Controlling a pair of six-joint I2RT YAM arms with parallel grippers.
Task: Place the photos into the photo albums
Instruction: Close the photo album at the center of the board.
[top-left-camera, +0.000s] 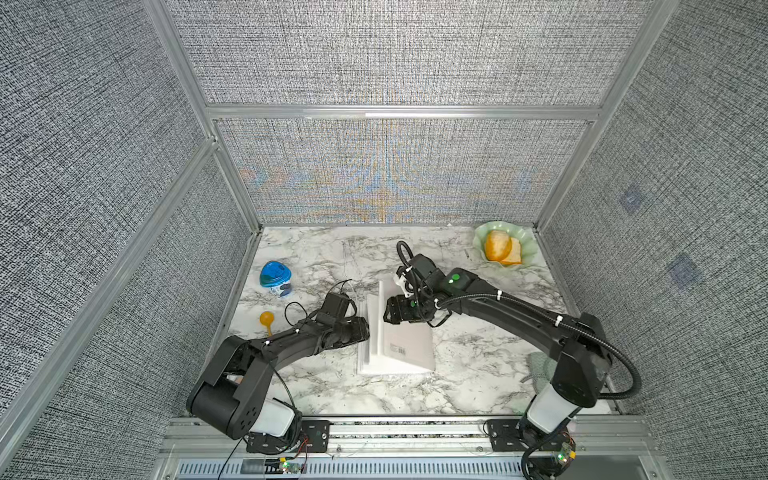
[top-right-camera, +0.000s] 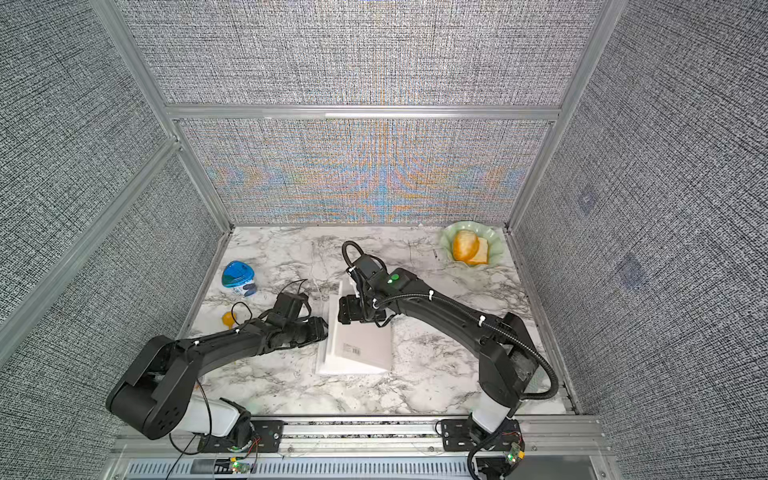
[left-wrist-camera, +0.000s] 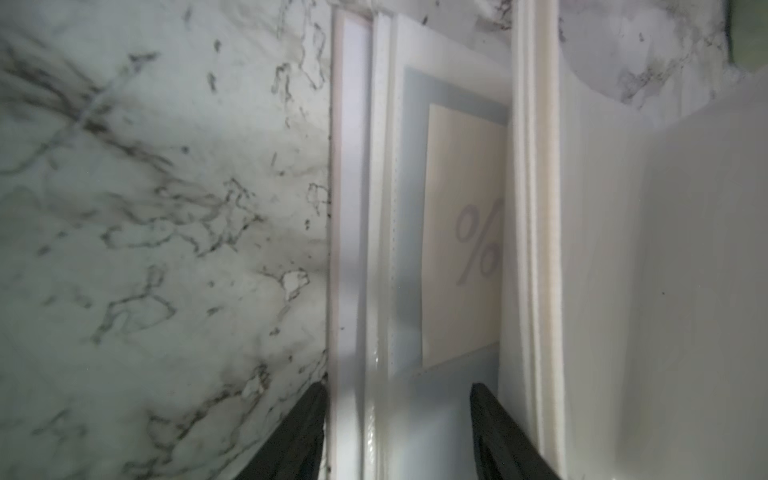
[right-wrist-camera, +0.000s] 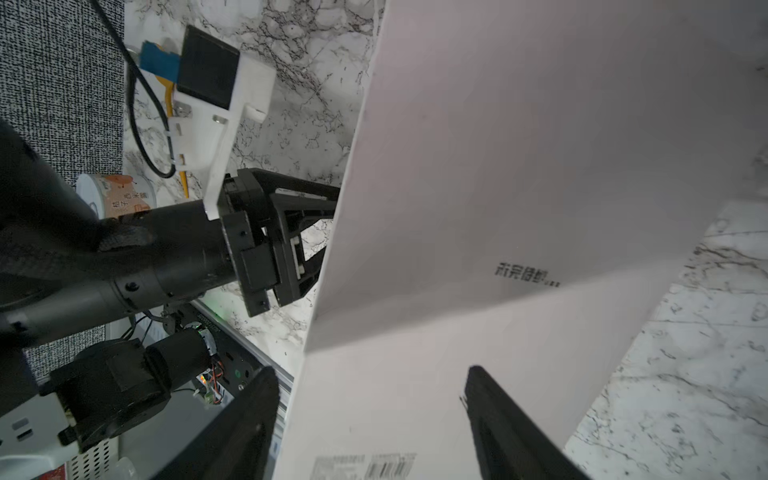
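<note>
Left wrist view: your left pincer (left-wrist-camera: 397, 386) is partly open, its two black fingers (left-wrist-camera: 494, 428) astride the edge of the flat lower half of the white photo album (left-wrist-camera: 353, 208). Straight ahead of it, a cream card (left-wrist-camera: 461, 232) printed with a % sign lies on the open page, just beside the raised sheaf of pages (left-wrist-camera: 536, 249). In both top views the album lies on the marble bench (top-left-camera: 316, 257) between your two pincers, its barcode cover (top-left-camera: 409, 345) tilted up. Your right pincer (right-wrist-camera: 370, 370) straddles that cover near the barcode (right-wrist-camera: 374, 467). It is opening, not clamping the cover.
</note>
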